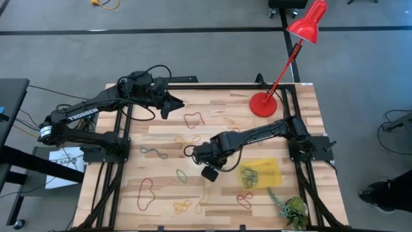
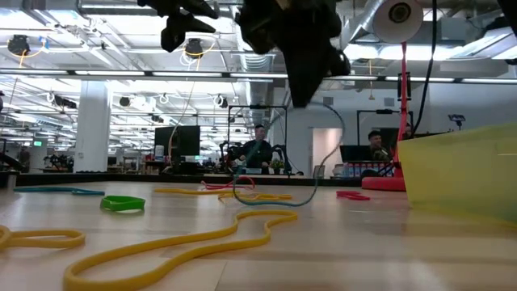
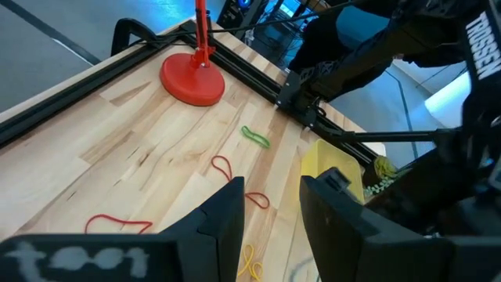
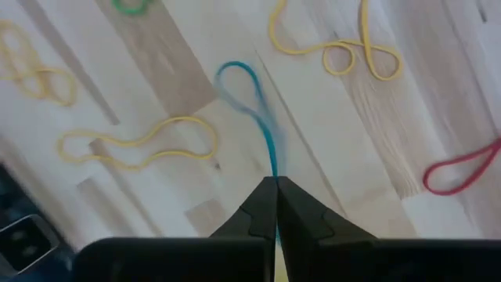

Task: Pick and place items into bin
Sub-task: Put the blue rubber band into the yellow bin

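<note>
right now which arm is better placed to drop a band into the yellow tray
Right. Its fingers are shut on a thin blue rubber-band loop, lifted, beside the translucent yellow plastic tray. The left gripper hovers open at the far edge.

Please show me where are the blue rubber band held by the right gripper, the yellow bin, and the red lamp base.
blue rubber band (image 4: 262,129), right wrist view: on the strand hanging from the shut fingers.
yellow bin (image 1: 270,171), high view: on its bare floor, beside the bands inside.
red lamp base (image 1: 263,105), high view: on the round disc's middle.
</note>
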